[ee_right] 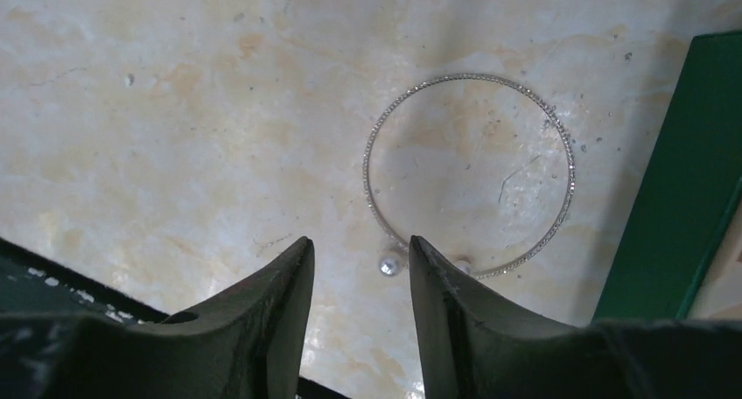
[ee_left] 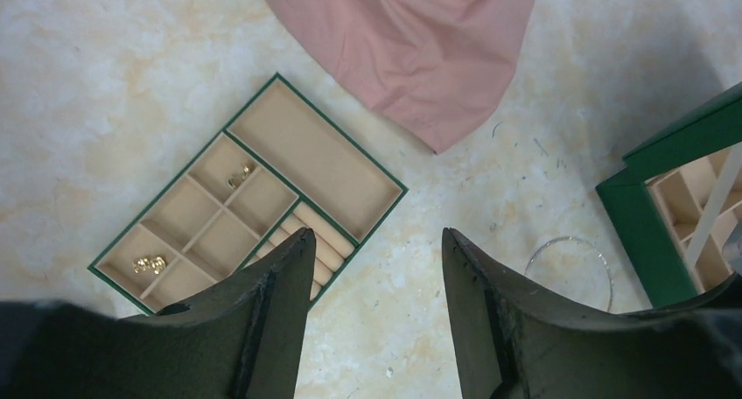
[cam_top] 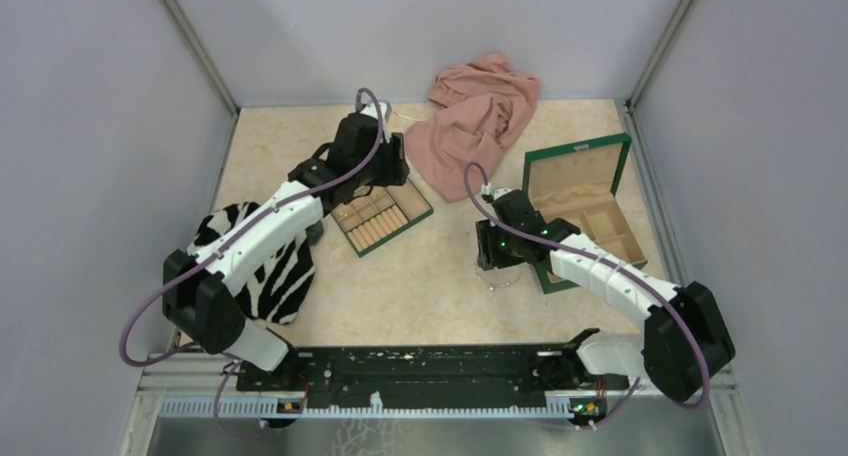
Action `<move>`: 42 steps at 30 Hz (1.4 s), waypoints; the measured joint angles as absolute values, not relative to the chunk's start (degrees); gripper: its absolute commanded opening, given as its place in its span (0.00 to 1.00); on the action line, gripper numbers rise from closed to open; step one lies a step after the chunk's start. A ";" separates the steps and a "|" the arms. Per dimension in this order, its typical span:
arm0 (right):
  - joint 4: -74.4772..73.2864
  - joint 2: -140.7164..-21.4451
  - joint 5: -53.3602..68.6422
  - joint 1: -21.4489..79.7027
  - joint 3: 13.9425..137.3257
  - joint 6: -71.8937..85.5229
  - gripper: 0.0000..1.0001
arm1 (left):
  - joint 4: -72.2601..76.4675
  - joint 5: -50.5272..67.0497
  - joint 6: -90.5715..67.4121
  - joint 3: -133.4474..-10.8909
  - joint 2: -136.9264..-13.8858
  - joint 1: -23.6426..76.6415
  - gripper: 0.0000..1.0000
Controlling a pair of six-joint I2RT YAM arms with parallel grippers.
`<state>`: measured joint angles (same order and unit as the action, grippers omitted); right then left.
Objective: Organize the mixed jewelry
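Chain loop [ee_right: 471, 75] lies flat, bead [ee_right: 389, 265] toward right gripper [ee_right: 359, 243]

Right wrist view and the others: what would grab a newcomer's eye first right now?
First, the thin silvery loop with a pearl-like bead, lying flat on the marbled table just ahead of the open right gripper, beside the green box. Next, the crumpled pink cloth at the far side and the zebra-striped cloth at near left. The green-edged tray holds small gold pieces in two compartments.
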<state>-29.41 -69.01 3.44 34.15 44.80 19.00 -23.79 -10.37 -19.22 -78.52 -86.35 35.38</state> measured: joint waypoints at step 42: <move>-39.05 -77.58 -19.57 46.39 43.68 47.31 0.36 | -21.43 13.54 -25.41 -69.28 -95.02 35.51 0.55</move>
